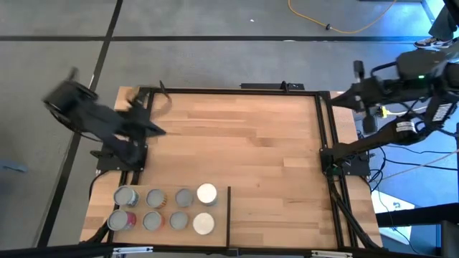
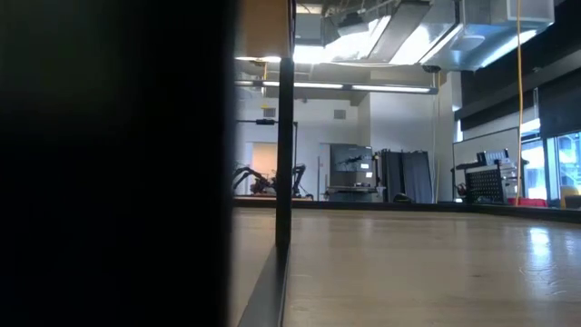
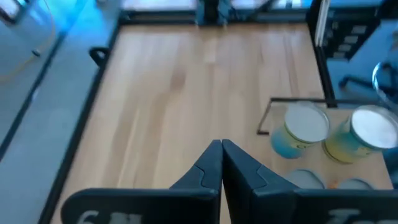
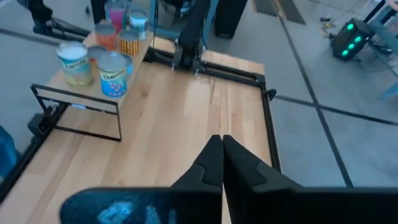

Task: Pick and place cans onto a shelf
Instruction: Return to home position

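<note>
Eight cans sit in two rows on the shelf, in the table corner by the left arm. Left pincer hangs over the table's left edge, pinched closed, holding nothing, apart from them. Right pincer is closed too, way over on the opposite side.

Eight upright cans, two rows of four, on light-wood shelf

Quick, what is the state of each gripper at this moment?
Left gripper: closed, holding nothing.
Right gripper: closed, holding nothing.
</note>
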